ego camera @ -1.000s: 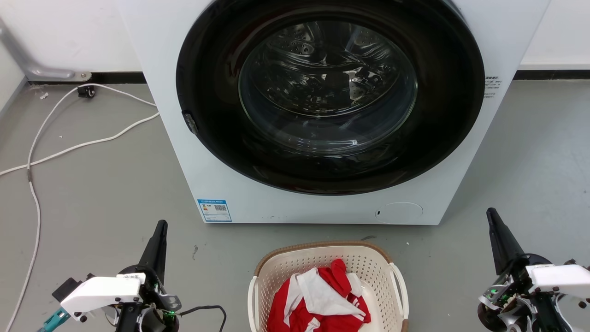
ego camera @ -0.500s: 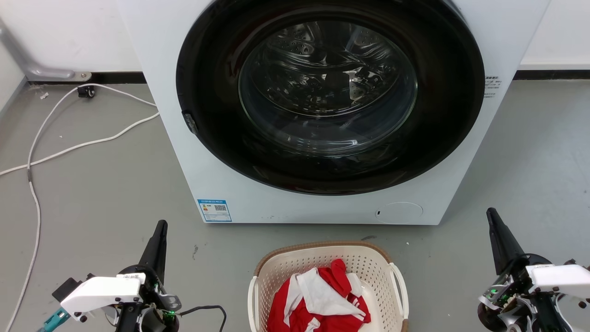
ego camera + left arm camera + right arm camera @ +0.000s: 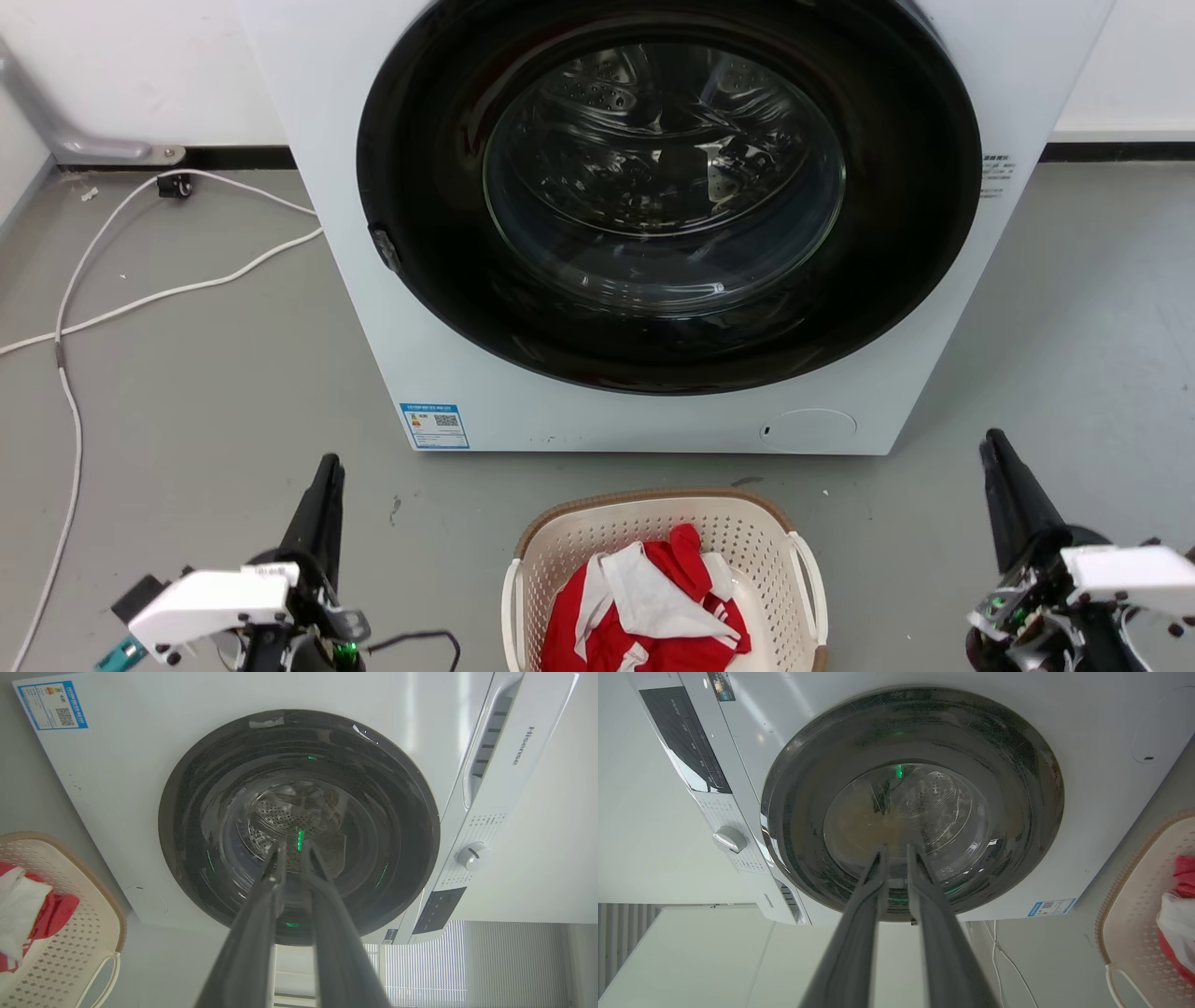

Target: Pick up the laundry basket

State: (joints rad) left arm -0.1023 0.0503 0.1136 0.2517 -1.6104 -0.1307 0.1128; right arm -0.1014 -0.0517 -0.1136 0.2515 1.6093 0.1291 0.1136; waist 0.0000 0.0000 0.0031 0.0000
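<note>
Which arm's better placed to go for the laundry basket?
Near tie, so likely both: the left hand and right hand flank the laundry basket at similar gaps, both empty, fingers narrowly parted. Left suits the left handle, right the right handle.

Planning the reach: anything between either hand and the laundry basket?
Nothing visible. Bare floor separates the laundry basket from the left hand and the right hand; the washing machine stands behind it, off both paths.
</note>
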